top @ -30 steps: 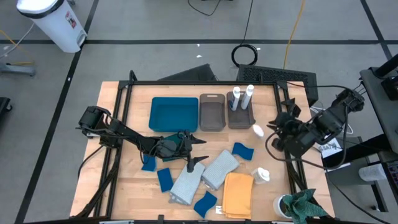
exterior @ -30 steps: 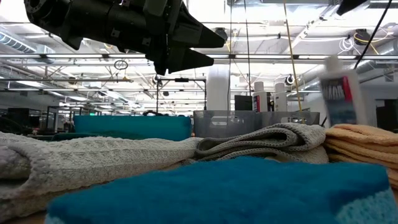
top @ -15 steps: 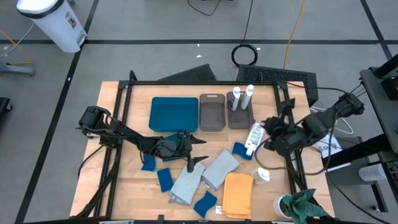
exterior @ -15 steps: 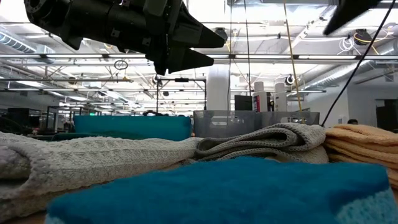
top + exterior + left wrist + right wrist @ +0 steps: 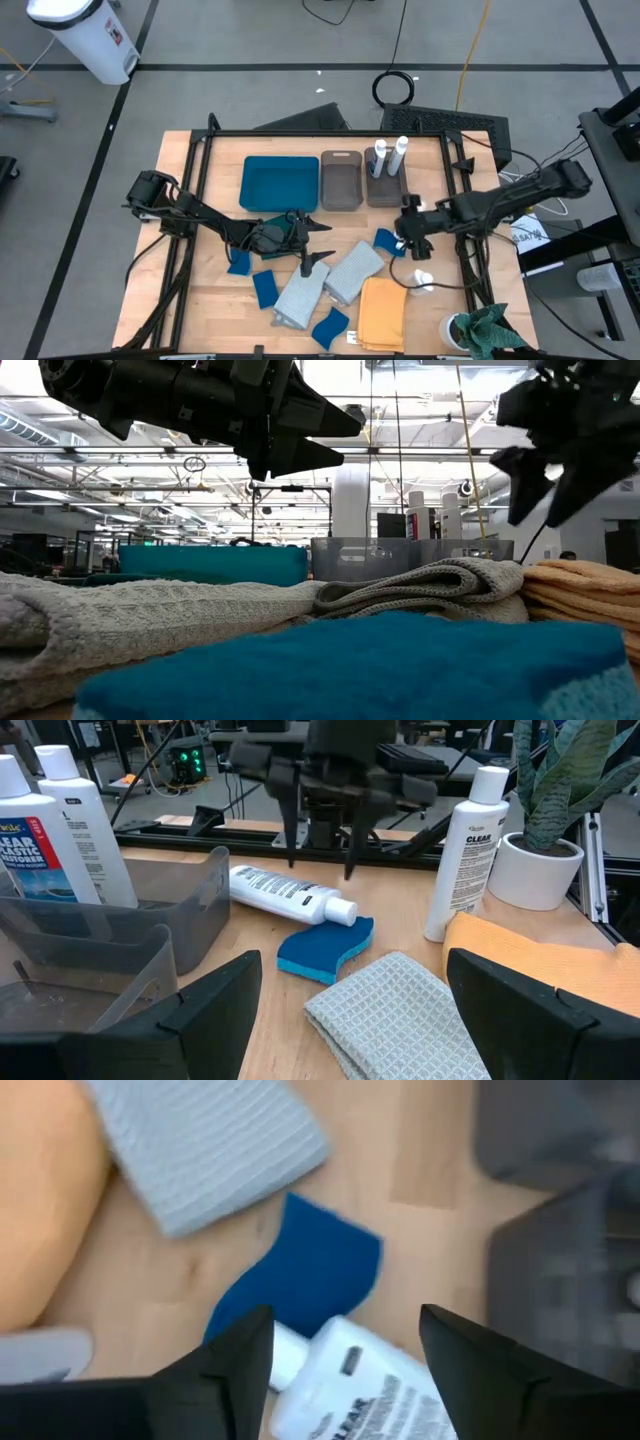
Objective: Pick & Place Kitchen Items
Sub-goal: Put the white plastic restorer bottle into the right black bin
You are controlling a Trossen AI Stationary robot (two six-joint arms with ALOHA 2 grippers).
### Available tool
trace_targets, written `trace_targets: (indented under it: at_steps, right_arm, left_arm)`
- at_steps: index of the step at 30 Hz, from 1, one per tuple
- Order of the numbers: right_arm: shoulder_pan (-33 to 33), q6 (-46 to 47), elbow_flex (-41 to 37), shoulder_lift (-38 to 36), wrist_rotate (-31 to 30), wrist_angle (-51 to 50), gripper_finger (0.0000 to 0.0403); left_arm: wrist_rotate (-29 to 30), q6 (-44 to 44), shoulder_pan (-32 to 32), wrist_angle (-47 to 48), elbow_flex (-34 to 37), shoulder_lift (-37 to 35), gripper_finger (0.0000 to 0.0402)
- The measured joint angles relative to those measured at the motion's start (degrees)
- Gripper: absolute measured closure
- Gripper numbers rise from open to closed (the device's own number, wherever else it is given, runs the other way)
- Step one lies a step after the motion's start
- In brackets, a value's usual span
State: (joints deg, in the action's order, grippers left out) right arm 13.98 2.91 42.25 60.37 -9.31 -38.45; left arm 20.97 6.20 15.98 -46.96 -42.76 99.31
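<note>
My right gripper (image 5: 320, 845) hangs open, fingers pointing down, just above a small white bottle (image 5: 285, 892). The bottle lies on its side on the table, with its cap end at the edge of a blue sponge (image 5: 325, 938). The right wrist view shows this bottle (image 5: 350, 1385) and the sponge (image 5: 300, 1275) between the spread fingers, untouched. My left gripper (image 5: 318, 243) waits open above the table's middle, over a grey cloth (image 5: 352, 272). Two bottles (image 5: 390, 157) stand in the right-hand bin (image 5: 386, 190). Another bottle (image 5: 422, 281) stands by the yellow cloth (image 5: 383, 312).
A teal tray (image 5: 280, 183) and a second bin (image 5: 341, 180) sit at the far side. Another grey cloth (image 5: 302, 297) and three more blue sponges (image 5: 265, 288) lie near the front. A potted plant (image 5: 530, 860) stands at the near right corner.
My right gripper has come down and toward the table's left with the white bottle, tipping and rolling as it went, and has let it go. The bottle, held upright a second ago, now lies on its side beside the blue sponge.
</note>
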Motion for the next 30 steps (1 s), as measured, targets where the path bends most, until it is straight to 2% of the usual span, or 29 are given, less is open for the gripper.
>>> trace_targets:
  at_steps: [6,14,22,30]
  right_arm:
    - [-1.3,-8.4,-0.8,3.9,4.9,0.3,0.0191]
    - [-1.3,-15.3,-1.9,9.6,6.9,1.0,0.0217]
    - [-0.9,-16.0,-1.4,9.6,7.0,0.5,0.024]
    - [-0.3,-16.0,-2.1,8.7,9.6,0.5,0.0227]
  left_arm:
    - [0.0,0.0,0.0,0.0,0.0,0.0,0.0078]
    - [0.0,0.0,0.0,0.0,0.0,0.0,0.0078]
    - [0.0,0.0,0.0,0.0,0.0,0.0,0.0078]
    - [0.0,0.0,0.0,0.0,0.0,0.0,0.0078]
